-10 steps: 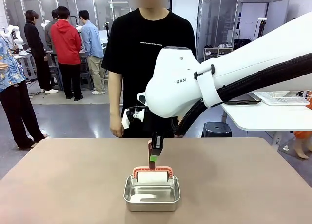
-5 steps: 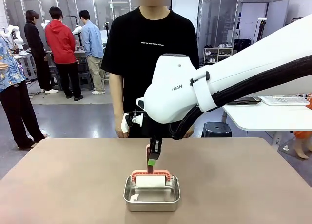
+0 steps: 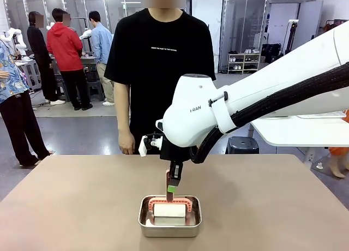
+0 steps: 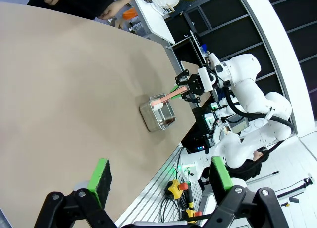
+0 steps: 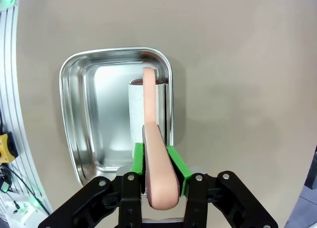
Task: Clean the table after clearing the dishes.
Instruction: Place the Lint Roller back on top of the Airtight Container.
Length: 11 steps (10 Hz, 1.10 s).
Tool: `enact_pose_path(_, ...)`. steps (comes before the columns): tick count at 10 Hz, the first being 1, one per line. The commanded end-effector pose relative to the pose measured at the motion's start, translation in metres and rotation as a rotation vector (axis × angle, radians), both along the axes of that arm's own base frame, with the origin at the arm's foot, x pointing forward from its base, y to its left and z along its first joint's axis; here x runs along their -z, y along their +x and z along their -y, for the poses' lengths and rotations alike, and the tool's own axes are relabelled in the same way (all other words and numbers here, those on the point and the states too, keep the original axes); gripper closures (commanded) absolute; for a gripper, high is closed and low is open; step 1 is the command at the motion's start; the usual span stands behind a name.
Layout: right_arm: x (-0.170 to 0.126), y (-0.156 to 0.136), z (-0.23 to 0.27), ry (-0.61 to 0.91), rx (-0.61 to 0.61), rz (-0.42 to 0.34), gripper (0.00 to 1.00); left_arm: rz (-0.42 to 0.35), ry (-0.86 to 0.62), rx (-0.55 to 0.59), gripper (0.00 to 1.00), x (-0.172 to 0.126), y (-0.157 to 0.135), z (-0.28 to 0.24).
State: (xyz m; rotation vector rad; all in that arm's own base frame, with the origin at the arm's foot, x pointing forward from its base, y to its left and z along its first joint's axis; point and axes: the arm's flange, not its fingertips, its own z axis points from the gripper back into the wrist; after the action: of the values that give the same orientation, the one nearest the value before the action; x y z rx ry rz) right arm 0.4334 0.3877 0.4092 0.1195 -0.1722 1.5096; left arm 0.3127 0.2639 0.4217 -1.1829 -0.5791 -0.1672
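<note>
Table (image 3: 76,202): one steel pan (image 3: 169,225), one roller (image 3: 169,209) inside.

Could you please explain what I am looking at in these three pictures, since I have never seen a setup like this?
These are two white robot arms at a beige table, with a person standing at the far side. The front picture looks across the table from the robot's side. The other two come from cameras on each arm's wrist, looking along its fingers. The right gripper is shut on the pink handle of a lint roller, whose white roll sits inside a small steel pan on the table. The left gripper hangs open above the table's near edge, holding nothing; its camera catches the right arm farther off.
</note>
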Motion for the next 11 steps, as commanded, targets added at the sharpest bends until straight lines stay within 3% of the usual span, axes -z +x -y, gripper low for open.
enact_pose_path(1,0.030,-0.003,0.004,-0.014,-0.006,-0.010,0.77,0.011,0.006,-0.012,0.00,-0.002,-0.004,0.002)
enact_pose_path(6,0.043,0.005,0.004,-0.044,-0.001,-0.047,0.77,0.011,0.006,-0.012,0.00,-0.002,-0.004,0.002)
enact_pose_path(11,0.025,0.000,-0.002,-0.043,0.007,-0.025,0.74,0.011,0.006,-0.012,0.00,-0.002,-0.004,0.002)
